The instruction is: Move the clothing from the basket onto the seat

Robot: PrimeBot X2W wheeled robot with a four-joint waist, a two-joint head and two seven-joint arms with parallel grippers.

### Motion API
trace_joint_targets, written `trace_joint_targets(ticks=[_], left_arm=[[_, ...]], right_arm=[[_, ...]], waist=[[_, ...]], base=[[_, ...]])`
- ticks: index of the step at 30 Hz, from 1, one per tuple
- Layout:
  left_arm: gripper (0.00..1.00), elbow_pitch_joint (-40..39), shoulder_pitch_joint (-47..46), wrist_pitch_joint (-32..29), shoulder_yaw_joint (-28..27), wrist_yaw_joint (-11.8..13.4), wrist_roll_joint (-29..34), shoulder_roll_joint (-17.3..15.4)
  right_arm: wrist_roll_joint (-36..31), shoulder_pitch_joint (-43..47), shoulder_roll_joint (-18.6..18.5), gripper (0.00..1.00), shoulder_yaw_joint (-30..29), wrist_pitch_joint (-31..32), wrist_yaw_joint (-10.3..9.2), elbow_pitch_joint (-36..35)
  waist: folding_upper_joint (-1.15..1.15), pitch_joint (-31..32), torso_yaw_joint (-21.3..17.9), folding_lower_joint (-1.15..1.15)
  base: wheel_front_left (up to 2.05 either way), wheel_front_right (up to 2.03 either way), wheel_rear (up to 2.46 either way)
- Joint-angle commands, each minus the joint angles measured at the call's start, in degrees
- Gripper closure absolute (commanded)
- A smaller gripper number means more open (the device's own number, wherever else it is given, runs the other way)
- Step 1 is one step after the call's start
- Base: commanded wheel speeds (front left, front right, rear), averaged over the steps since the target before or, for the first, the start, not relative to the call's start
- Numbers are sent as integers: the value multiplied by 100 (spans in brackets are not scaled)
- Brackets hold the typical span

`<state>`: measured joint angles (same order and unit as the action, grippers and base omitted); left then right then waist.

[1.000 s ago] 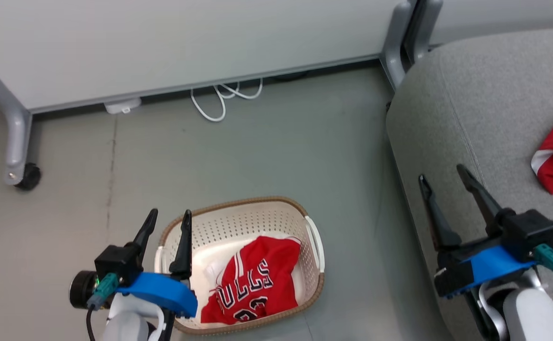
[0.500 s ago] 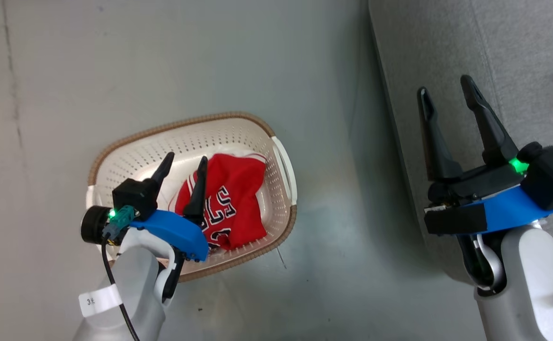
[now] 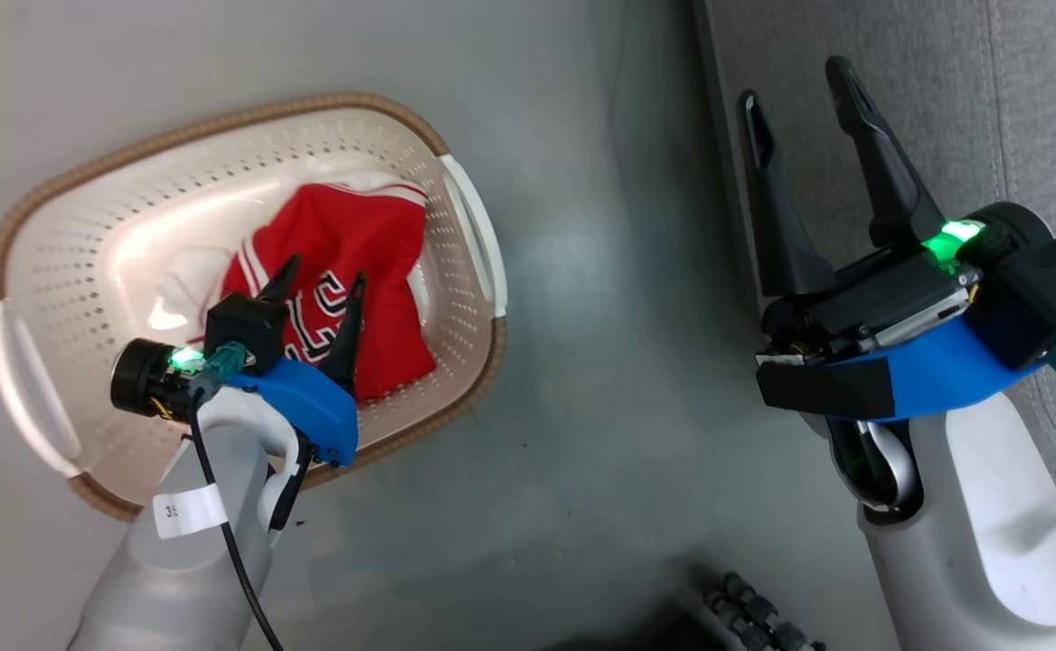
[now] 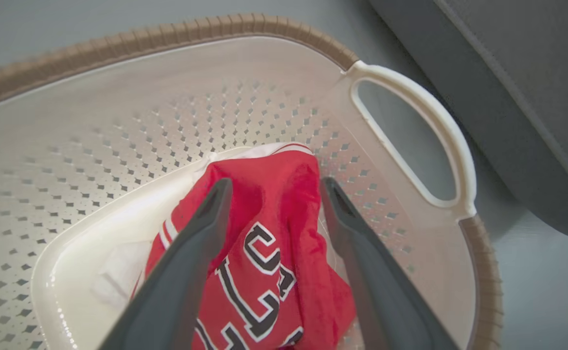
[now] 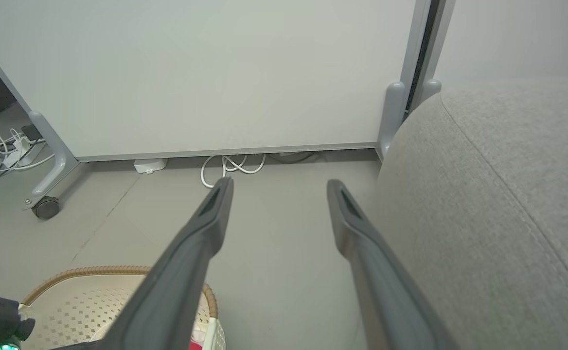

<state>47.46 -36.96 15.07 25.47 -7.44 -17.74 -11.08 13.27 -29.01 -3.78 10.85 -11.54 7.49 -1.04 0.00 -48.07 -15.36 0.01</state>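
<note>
A crumpled red jersey (image 3: 347, 244) with white trim and black-and-white lettering lies in the cream basket (image 3: 67, 226) on the floor. My left gripper (image 3: 325, 271) hangs inside the basket just above that jersey, open, one finger on each side of a fabric ridge (image 4: 269, 194). The basket's brown rim (image 4: 167, 36) and white handle (image 4: 434, 126) show in the left wrist view. My right gripper (image 3: 795, 81) is open and holds nothing, over the edge of the grey seat (image 3: 1034, 108). In the right wrist view the right gripper (image 5: 279, 187) points along the floor beside the seat (image 5: 498, 194).
A white partition panel (image 5: 191, 73) on wheeled grey legs (image 5: 45, 206) stands beyond the basket, with white cables (image 5: 230, 167) on the floor under it. Bare grey floor (image 3: 600, 362) separates basket and seat. A dark ribbed part (image 3: 745, 606) shows at the head view's bottom edge.
The head camera has tilted down and the picture shifted. My left gripper has gone from beside the basket rim down into the basket, over the jersey. The right gripper stays open by the seat edge.
</note>
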Motion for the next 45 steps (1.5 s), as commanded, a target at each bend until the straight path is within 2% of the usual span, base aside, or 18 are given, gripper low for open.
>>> trace_joint_targets(ticks=[1, 11, 23, 24, 25, 26, 27, 39, 45], left_arm=[[0, 50, -123, 15, 46, -4, 12, -51], [0, 431, -376, 15, 61, -4, -25, -231], [0, 1080, -670, 15, 70, -4, -79, -202], [16, 1153, -706, 15, 87, -4, -86, -191], [61, 1212, -746, 15, 103, -4, -79, -184], [96, 1258, -787, 15, 124, -4, -81, -175], [100, 1288, -819, 15, 146, -4, -83, -166], [100, 1342, -826, 15, 283, -4, -313, -179], [100, 1285, -633, 15, 188, -4, -426, -87]], right_arm=[[24, -97, 36, 0, 16, -48, 1, 6], [93, -90, 84, 0, 129, -193, 1, 78], [81, -29, 97, 0, 209, -292, 1, 102], [82, -27, 98, 0, 207, -291, 1, 102], [83, -21, 98, 0, 205, -293, 1, 104], [85, -17, 98, 0, 203, -301, 1, 108], [87, -13, 98, 0, 199, -307, 1, 113], [124, 8, 98, 0, 194, -341, 1, 194], [151, 43, 97, 0, 197, -355, 1, 354]], waist=[[0, -222, -161, -1], [0, -617, -300, -1], [0, -793, -429, -1], [0, -799, -433, -1], [0, -805, -435, -1], [0, -808, -435, -1], [0, -806, -434, -1], [0, -655, -405, -1], [0, -212, -361, -1]], base=[[0, 0, 0], [0, 0, 0], [0, 0, 0], [0, 0, 0], [0, 0, 0], [0, 0, 0], [0, 0, 0], [0, 0, 0], [0, 0, 0]])
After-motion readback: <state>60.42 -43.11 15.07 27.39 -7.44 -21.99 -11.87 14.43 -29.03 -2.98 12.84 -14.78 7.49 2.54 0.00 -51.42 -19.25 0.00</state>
